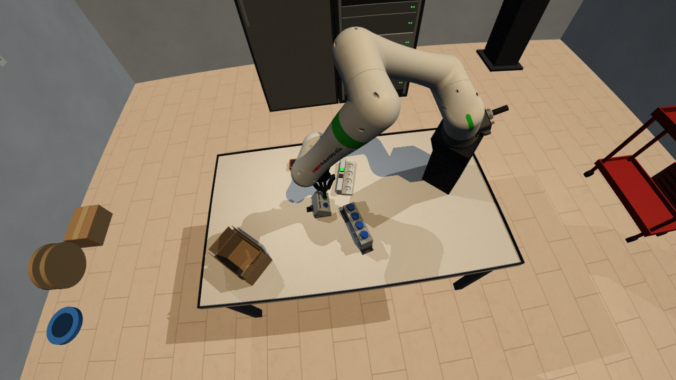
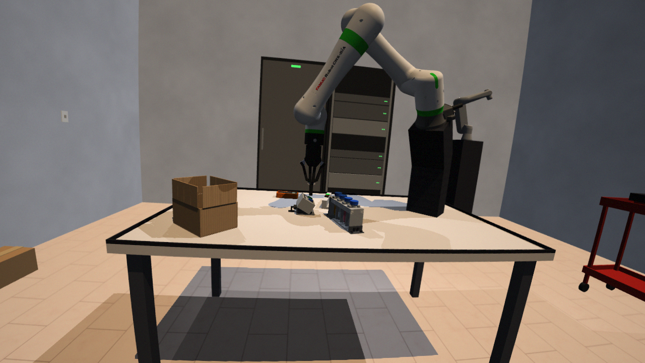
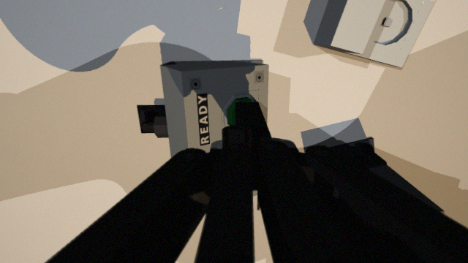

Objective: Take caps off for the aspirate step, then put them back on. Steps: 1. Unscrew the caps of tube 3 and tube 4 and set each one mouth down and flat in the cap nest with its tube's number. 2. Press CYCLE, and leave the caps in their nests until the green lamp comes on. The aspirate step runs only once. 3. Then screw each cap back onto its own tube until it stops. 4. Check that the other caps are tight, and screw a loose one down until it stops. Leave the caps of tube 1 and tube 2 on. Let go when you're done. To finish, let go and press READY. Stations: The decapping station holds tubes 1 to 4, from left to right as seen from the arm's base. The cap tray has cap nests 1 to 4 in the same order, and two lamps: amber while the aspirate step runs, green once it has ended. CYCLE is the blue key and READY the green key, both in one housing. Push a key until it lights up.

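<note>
My gripper (image 3: 246,120) is shut and empty, its fingertips resting on the green READY key (image 3: 234,109) of the grey key housing (image 1: 321,206); most of the key is hidden behind the fingers. The blue CYCLE key (image 1: 325,203) shows just below the fingers in the top view. The decapping station (image 1: 356,227) stands to the right of the housing with all of its blue caps on the tubes. The white cap tray (image 1: 345,176) lies beyond it with empty nests and its green lamp (image 1: 341,168) lit. The gripper also shows in the exterior view (image 2: 311,184).
An open cardboard box (image 1: 240,255) stands at the table's front left corner. An orange meter (image 2: 287,194) lies at the far edge behind the arm. The arm's black pedestal (image 1: 448,160) stands at the far right. A red cart (image 1: 647,179) stands off the table.
</note>
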Controlling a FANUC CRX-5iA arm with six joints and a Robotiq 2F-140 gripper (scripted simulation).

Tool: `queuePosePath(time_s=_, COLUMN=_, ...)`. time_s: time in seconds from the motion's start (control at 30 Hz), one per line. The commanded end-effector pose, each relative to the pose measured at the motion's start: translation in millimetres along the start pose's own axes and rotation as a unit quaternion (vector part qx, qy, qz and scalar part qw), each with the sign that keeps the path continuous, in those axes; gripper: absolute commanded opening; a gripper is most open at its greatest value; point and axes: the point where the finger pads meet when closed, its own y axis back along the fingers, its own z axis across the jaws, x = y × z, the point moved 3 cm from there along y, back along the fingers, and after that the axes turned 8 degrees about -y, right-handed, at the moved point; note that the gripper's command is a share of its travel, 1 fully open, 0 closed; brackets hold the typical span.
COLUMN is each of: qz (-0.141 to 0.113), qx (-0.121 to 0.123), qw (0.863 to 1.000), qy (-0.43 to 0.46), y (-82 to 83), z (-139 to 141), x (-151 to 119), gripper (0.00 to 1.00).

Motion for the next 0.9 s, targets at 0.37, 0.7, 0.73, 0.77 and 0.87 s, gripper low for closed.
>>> queuePosePath(time_s=0.37, qz=0.0, qx=0.001, qw=1.0, qy=0.0, y=-3.6, z=-1.1, x=0.0, gripper=0.1)
queuePosePath(time_s=0.7, qz=0.0, qx=0.001, qw=1.0, qy=0.0, y=-6.3, z=-1.1, x=0.0, gripper=0.1)
queuePosePath(time_s=0.73, qz=0.0, qx=0.001, qw=1.0, qy=0.0, y=-6.6, z=-1.1, x=0.0, gripper=0.1)
queuePosePath(time_s=0.77, qz=0.0, qx=0.001, qw=1.0, qy=0.0, y=-7.0, z=-1.1, x=0.0, gripper=0.1)
queuePosePath(time_s=0.87, qz=0.0, qx=0.001, qw=1.0, qy=0.0, y=-8.0, z=-1.1, x=0.0, gripper=0.1)
